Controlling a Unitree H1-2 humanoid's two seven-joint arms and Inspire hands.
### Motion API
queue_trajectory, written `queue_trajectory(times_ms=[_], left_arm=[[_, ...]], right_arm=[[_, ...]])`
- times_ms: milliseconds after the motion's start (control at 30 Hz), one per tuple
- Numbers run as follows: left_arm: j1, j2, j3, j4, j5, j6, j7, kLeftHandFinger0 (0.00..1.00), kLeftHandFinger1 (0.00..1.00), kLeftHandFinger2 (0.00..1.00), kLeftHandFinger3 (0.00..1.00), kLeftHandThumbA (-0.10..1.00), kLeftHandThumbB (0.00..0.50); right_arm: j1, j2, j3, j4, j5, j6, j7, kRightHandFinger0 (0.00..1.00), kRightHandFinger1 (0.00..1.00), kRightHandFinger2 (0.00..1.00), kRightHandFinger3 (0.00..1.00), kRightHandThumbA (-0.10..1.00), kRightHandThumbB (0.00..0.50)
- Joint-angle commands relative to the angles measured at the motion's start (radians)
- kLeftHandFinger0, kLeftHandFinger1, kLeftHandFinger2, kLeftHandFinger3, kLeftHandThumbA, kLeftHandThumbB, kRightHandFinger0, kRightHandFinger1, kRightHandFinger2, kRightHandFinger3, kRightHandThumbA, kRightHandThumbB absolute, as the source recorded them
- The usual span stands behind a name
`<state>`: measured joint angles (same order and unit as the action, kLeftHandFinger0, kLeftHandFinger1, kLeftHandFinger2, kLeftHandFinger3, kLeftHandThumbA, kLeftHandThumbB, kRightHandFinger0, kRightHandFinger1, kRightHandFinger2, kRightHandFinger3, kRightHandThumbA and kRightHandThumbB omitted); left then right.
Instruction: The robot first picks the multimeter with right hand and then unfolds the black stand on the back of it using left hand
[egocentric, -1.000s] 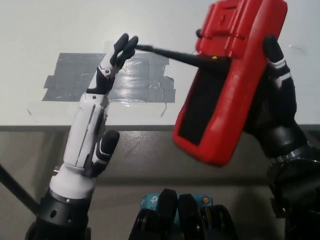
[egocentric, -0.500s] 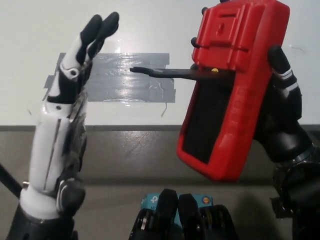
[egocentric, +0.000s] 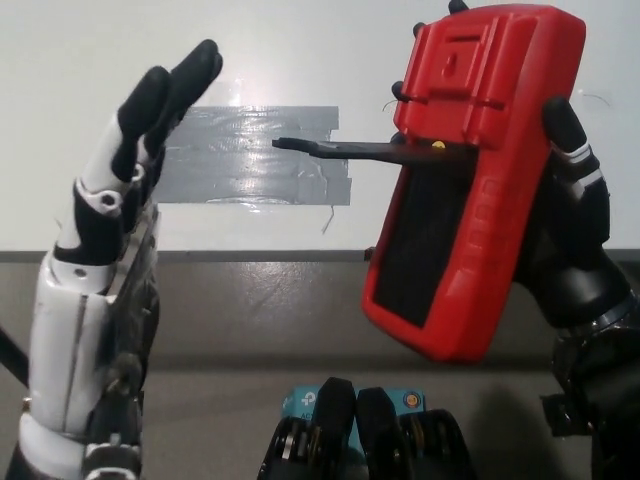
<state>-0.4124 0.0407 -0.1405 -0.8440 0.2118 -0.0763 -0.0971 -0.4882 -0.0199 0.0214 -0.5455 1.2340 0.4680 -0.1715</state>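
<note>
A red multimeter (egocentric: 478, 170) is held up at the right with its back facing me, tilted slightly. My black right hand (egocentric: 572, 230) is shut on its right side and rear. The thin black stand (egocentric: 345, 150) juts out to the left from the middle of the case, unfolded and roughly level. My white left hand (egocentric: 105, 260) is raised at the left with its fingers straight and apart, holding nothing. It is well clear of the stand's tip.
Strips of grey tape (egocentric: 255, 155) lie on the white table (egocentric: 300, 50) behind the stand. The table's front edge (egocentric: 250, 256) runs across the middle, with darker floor below it.
My left hand drew back from the stand's tip to the left and toward me. The multimeter shifted slightly right and more upright, its stand left sticking out.
</note>
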Motion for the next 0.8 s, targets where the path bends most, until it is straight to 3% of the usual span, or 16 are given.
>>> queue_trajectory(times_ms=[0,100,133,200,500,633,767], left_arm=[[-0.039,0.021,-0.020,0.033,-0.004,-0.083,-0.032,1.00,1.00,1.00,1.00,1.00,0.273],[-0.039,0.022,-0.021,0.036,-0.004,-0.088,-0.030,1.00,1.00,1.00,1.00,1.00,0.271],[-0.044,0.030,-0.029,0.048,-0.012,-0.045,-0.050,1.00,1.00,1.00,1.00,1.00,0.327],[-0.059,0.031,-0.033,0.057,-0.006,-0.028,-0.060,1.00,1.00,1.00,1.00,1.00,0.343],[-0.066,0.013,-0.044,0.083,0.029,-0.039,-0.062,1.00,1.00,1.00,1.00,1.00,0.384],[-0.066,0.008,-0.051,0.078,0.014,-0.039,-0.066,1.00,1.00,1.00,1.00,1.00,0.381],[-0.053,0.001,-0.053,0.073,0.042,-0.063,-0.064,1.00,1.00,1.00,1.00,1.00,0.379]], right_arm=[[-0.024,0.002,-0.007,-0.024,0.019,-0.014,0.007,0.00,0.23,0.65,0.31,-0.10,0.165],[-0.024,0.002,-0.007,-0.024,0.019,-0.014,0.007,0.00,0.23,0.65,0.31,-0.10,0.166],[-0.017,0.006,0.000,-0.032,0.023,-0.013,0.010,0.00,0.26,0.71,0.35,-0.10,0.165],[-0.014,0.009,0.004,-0.033,0.026,-0.014,0.020,0.00,0.30,0.77,0.44,-0.10,0.161],[-0.004,0.014,0.011,-0.046,0.016,-0.018,0.015,0.00,0.30,0.78,0.61,-0.10,0.149],[-0.003,0.010,0.013,-0.044,0.013,-0.018,0.025,0.00,0.28,0.75,0.59,-0.10,0.154],[-0.004,0.005,0.009,-0.048,0.015,-0.015,0.012,0.00,0.25,0.69,0.50,-0.10,0.169]])
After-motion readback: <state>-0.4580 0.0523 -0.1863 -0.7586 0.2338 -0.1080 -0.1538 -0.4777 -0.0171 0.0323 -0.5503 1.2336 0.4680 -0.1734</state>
